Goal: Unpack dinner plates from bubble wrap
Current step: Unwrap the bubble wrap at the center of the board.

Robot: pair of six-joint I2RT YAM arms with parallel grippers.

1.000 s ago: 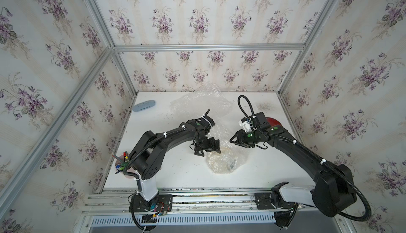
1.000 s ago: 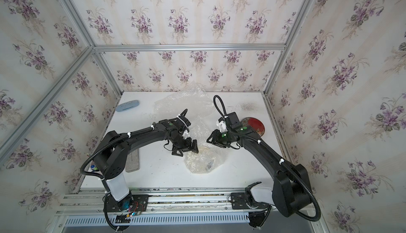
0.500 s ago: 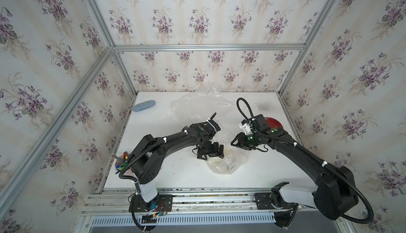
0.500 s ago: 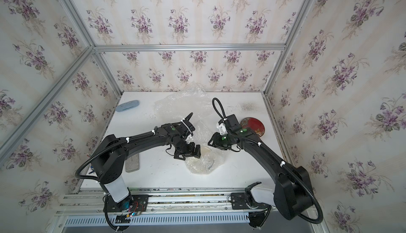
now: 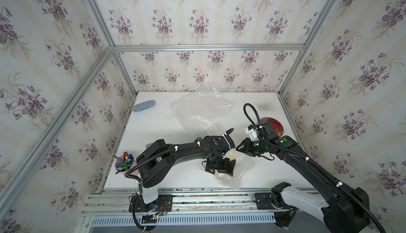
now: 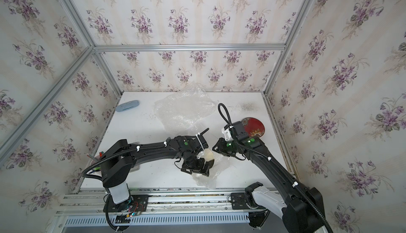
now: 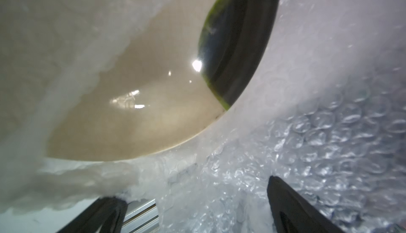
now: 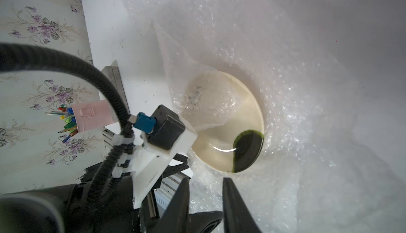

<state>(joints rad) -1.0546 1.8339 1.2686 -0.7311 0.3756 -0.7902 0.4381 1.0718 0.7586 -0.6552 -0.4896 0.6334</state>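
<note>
Cream plate point(image 8: 228, 115) half-bared in bubble wrap point(image 5: 241, 170), front centre of table point(image 5: 153, 133). Left gripper point(image 5: 219, 172) spread wide over it. Right gripper point(image 8: 206, 194) narrowed at bubble wrap, pinch impossible to tell. Dark red plate point(image 6: 252, 125) bare near right edge.

White table point(image 5: 153, 133), scuffed. Pale blue oval object point(image 5: 144, 106) at far left corner, just beside wall. Dark speckled smudge point(image 5: 264, 107) on tabletop toward far right. Pink cup point(image 5: 126, 166) crammed with coloured pens and pencils at near left edge. Grey flat slab point(image 8: 117, 84) lying near cup. Violet-sprig wallpaper point(image 5: 197, 20) on all walls, aluminium frame point(image 5: 208, 47) along seams. Metal rail point(image 5: 208, 195) along front edge.
</note>
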